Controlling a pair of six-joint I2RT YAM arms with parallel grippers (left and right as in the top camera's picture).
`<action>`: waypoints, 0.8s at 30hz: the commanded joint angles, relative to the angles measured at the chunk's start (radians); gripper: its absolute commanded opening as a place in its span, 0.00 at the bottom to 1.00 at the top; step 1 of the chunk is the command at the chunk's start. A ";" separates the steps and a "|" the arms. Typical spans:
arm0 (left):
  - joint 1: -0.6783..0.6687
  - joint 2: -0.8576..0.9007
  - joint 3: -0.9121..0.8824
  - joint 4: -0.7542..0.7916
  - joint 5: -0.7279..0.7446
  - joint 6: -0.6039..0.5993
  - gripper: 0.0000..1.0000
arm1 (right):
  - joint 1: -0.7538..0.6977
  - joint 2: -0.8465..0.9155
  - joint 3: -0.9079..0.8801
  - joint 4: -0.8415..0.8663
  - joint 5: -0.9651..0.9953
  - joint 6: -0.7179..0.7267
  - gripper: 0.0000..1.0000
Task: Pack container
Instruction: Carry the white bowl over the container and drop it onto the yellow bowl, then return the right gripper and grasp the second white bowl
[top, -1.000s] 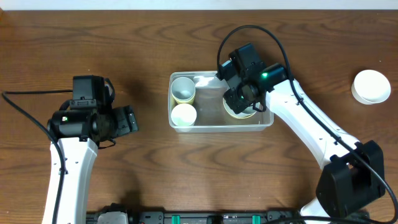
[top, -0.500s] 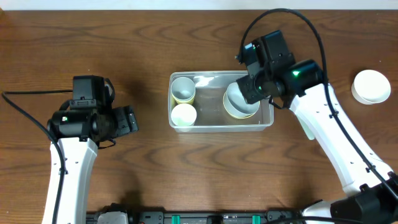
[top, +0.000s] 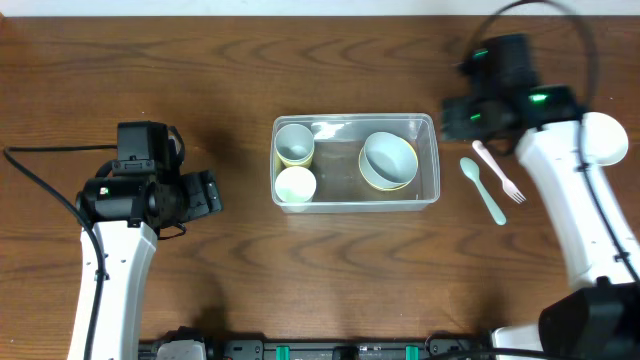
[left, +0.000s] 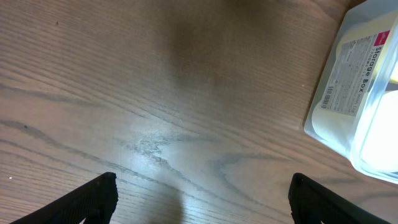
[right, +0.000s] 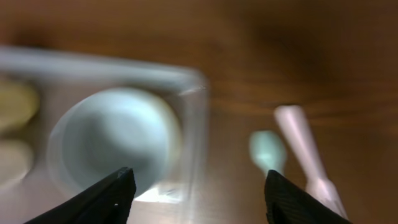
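Note:
The clear container (top: 342, 168) stands mid-table. It holds two pale cups (top: 294, 143) (top: 295, 184) at its left end and a yellow bowl (top: 388, 160) with a pale blue one inside at its right end. My right gripper (top: 468, 118) is open and empty, just right of the container's far right corner. In the blurred right wrist view its fingers (right: 199, 199) straddle the container wall (right: 194, 87), with the bowl (right: 115, 143) to the left. My left gripper (top: 205, 192) is open and empty, left of the container. The left wrist view (left: 202, 202) shows the labelled container end (left: 348, 81).
A light green spoon (top: 482, 188) and a pink fork (top: 498, 170) lie on the table right of the container; both show in the right wrist view (right: 268, 149) (right: 305, 149). A white bowl (top: 605, 140) sits at the far right, partly behind my right arm.
My right gripper has let go of the pale blue bowl in the container, risen and swung right, uncovering the spoon and fork. The left arm has not moved.

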 joint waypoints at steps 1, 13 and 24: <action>0.005 0.004 0.000 -0.004 -0.001 -0.013 0.88 | -0.165 -0.014 0.034 0.021 0.039 -0.021 0.70; 0.005 0.004 0.000 -0.004 -0.001 -0.013 0.88 | -0.469 0.154 0.034 0.073 0.067 -0.099 0.73; 0.005 0.004 0.000 -0.005 -0.001 -0.013 0.88 | -0.512 0.301 0.035 0.209 0.068 -0.171 0.75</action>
